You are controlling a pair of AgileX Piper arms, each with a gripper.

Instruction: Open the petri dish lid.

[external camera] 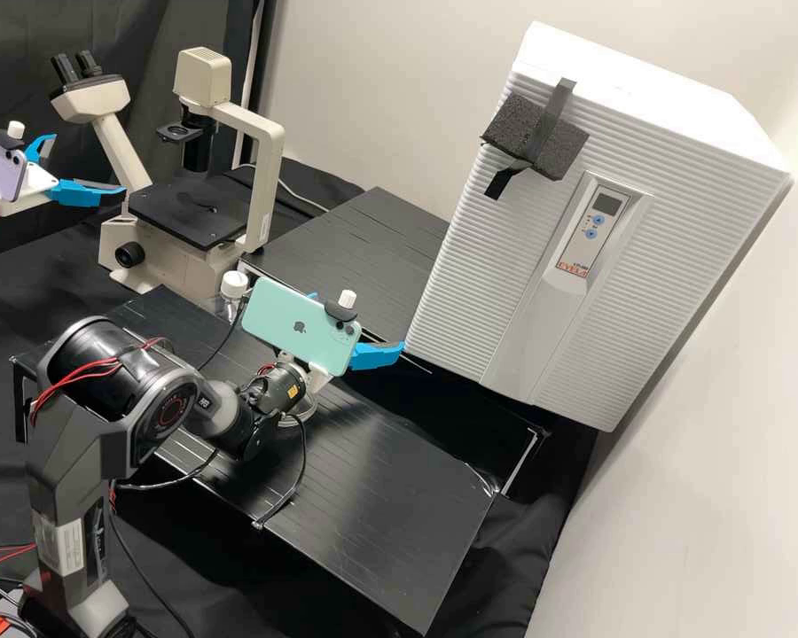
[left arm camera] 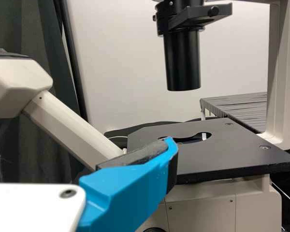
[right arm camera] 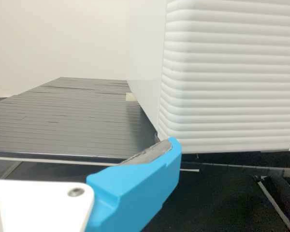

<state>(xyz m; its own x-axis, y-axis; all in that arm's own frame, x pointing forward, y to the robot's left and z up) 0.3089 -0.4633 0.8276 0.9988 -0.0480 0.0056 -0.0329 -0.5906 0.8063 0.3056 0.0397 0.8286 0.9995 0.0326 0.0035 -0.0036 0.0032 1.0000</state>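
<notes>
In the high view my left gripper is at the left edge beside the microscope, its blue fingers apart. The left wrist view shows one finger of this gripper in front of the black stage. My right gripper hangs above the bench by the incubator's lower corner, open, partly behind the green phone. One finger of the right gripper appears in the right wrist view before the incubator. A clear curved rim, possibly the petri dish, shows beside the right arm's wrist, which covers most of it.
The microscope stands at the back left, with a white-capped bottle in front of it. The white incubator rises at the right. Cables hang over the black bench.
</notes>
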